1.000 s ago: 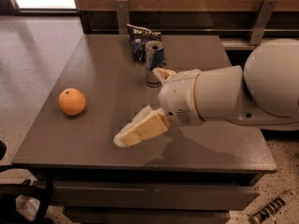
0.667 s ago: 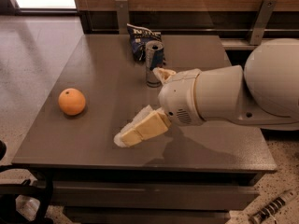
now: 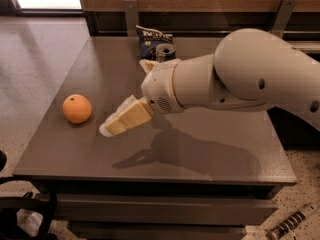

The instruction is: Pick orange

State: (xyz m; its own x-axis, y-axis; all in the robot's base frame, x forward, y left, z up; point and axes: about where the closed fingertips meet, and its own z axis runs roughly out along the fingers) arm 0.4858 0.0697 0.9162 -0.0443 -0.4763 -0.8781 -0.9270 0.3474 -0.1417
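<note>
Hovering my pincer (image 3: pixel 109 128) near orange (image 3: pixel 77 108), which sits on tabletop (image 3: pixel 215 154) by its edge | pincer opening: fully open | risk: a glancing touch could roll orange off that edge.

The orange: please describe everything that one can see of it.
The orange is a small round fruit with smooth orange skin and a tiny dark stem dot near its top. It looks whole. It sits on the grey table, near the left edge in this view, and only the table touches it. The gripper hovers just right of it, pointing at it, with a gap between them.
</note>
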